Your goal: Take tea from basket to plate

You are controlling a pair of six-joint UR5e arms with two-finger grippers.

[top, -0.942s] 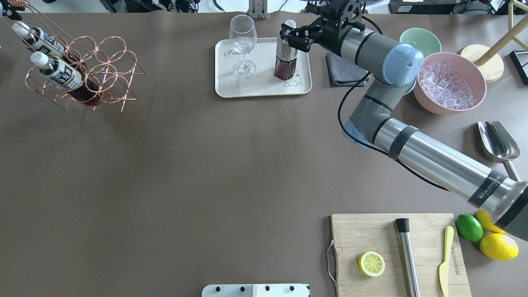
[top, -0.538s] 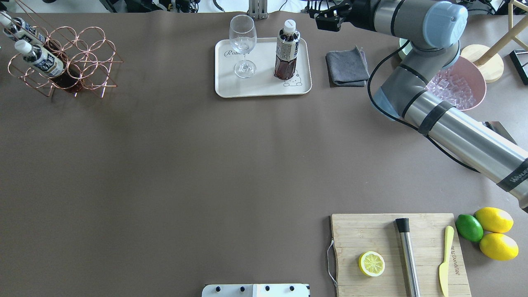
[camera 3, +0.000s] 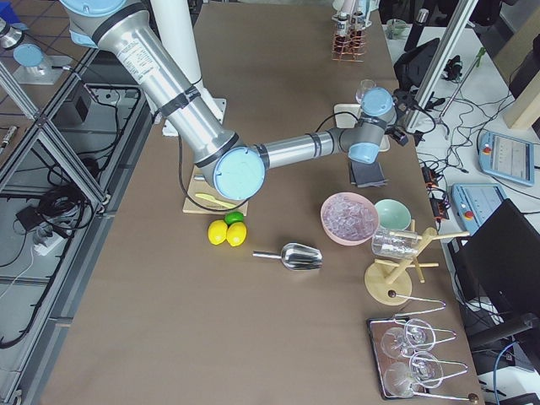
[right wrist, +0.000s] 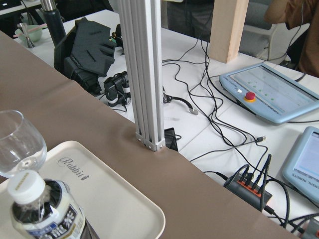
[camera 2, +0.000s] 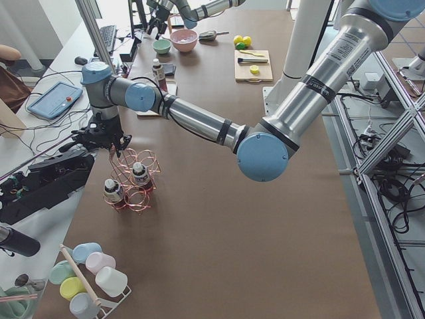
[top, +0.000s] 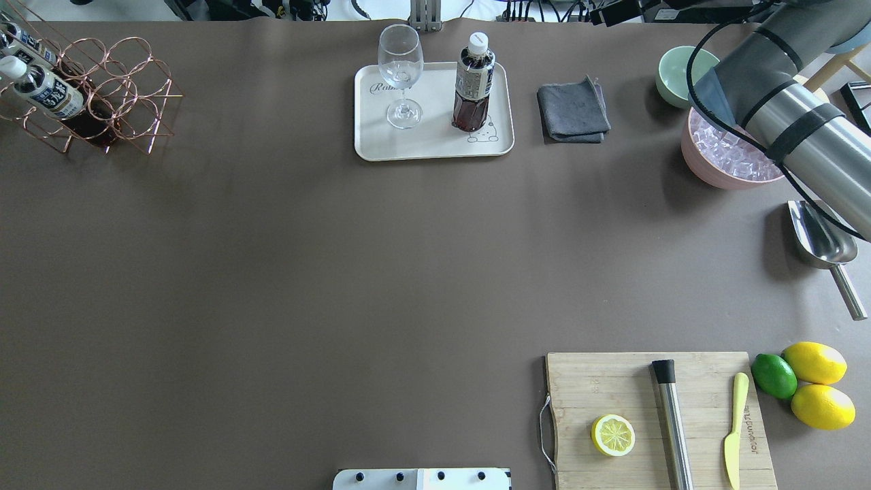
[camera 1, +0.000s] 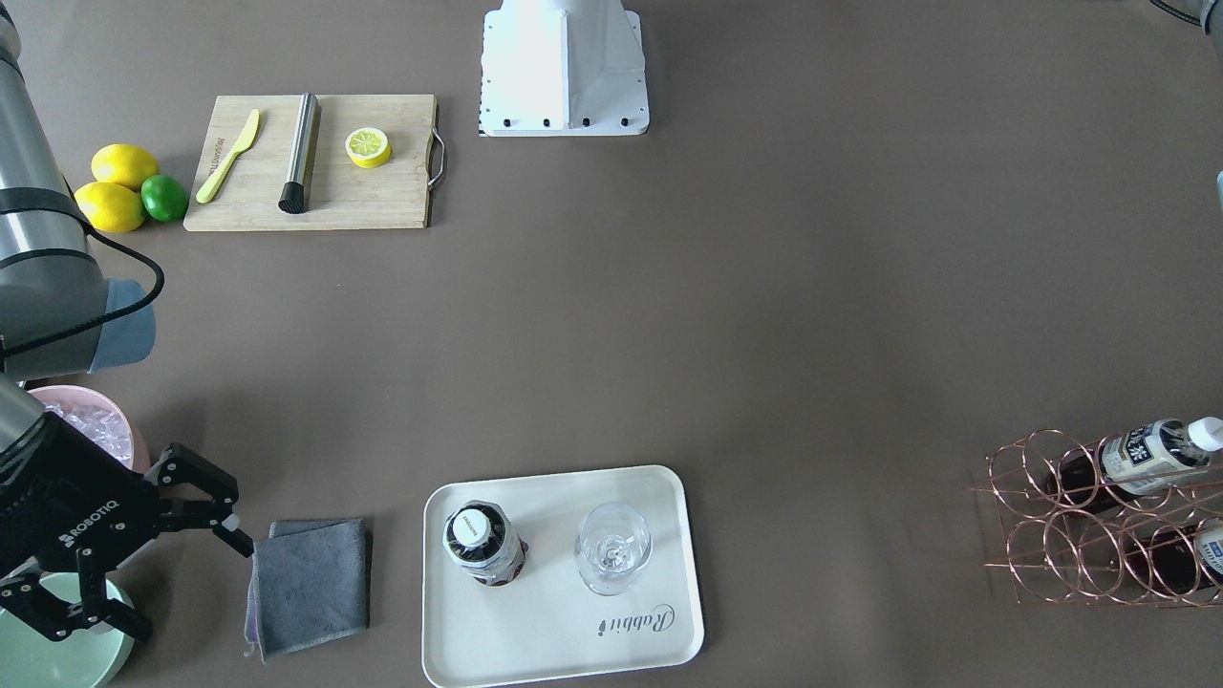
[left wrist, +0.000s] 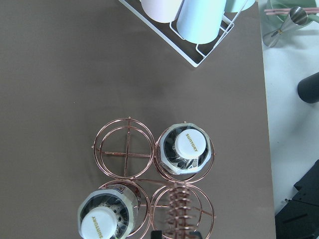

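Observation:
One tea bottle point(top: 474, 82) stands upright on the cream plate point(top: 435, 144), beside a clear glass point(top: 400, 71); it also shows in the front view point(camera 1: 482, 547) and the right wrist view point(right wrist: 45, 214). My right gripper point(camera 1: 191, 591) is open and empty, well off the plate, over the green bowl's edge. The copper wire basket point(top: 129, 75) sits at the far left with two tea bottles point(top: 42, 90) in it. My left gripper point(camera 2: 106, 143) grips the basket's coiled handle point(left wrist: 179, 214).
A grey cloth point(top: 573, 109) lies right of the plate. A green bowl point(top: 680, 71), a pink bowl of ice point(top: 728, 160) and a metal scoop point(top: 820, 238) are at the right. A cutting board point(top: 653, 415) with a lemon half, and whole citrus point(top: 813, 381), are at the near right.
My right gripper let go of the tea bottle's top and drew back to the right, leaving it standing on the plate. The basket shifted left and now stands more upright.

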